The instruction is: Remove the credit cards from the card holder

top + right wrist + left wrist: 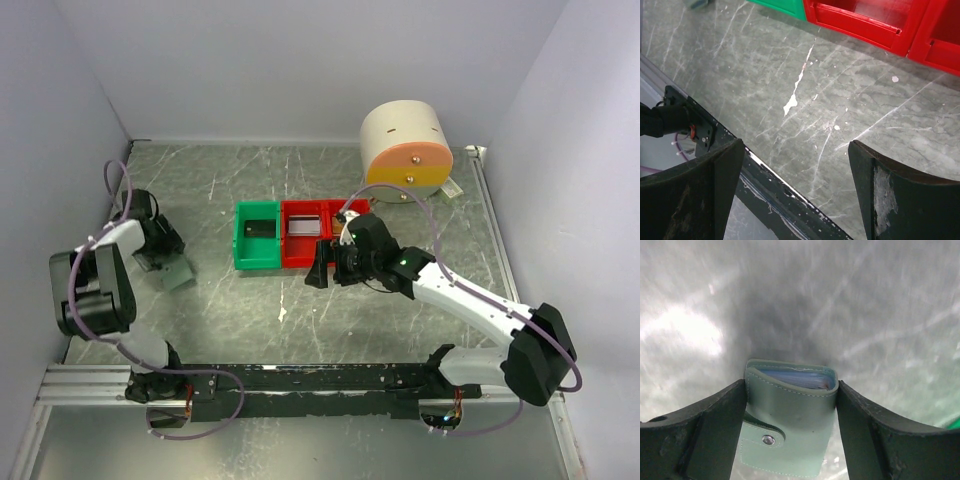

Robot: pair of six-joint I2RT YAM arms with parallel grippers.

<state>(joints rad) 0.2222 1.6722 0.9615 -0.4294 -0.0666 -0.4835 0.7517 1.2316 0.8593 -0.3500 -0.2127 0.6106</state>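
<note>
My left claw pinches the pale green, soft plastic card holder by both sides, between its fingers. My right claw hangs wide and empty. The strap is snapped shut and no credit cards are out, so everything remains. I count one holder and, beyond the right claw, one green plastic bin and two red plastic bins.

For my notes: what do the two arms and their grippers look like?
Both arms mix white links with black joint housings. A lilac cable loops along the left arm and the right arm, which shows a small green light. The left gripper and right gripper have broad, curved black fingers, scuffed pale.
</note>
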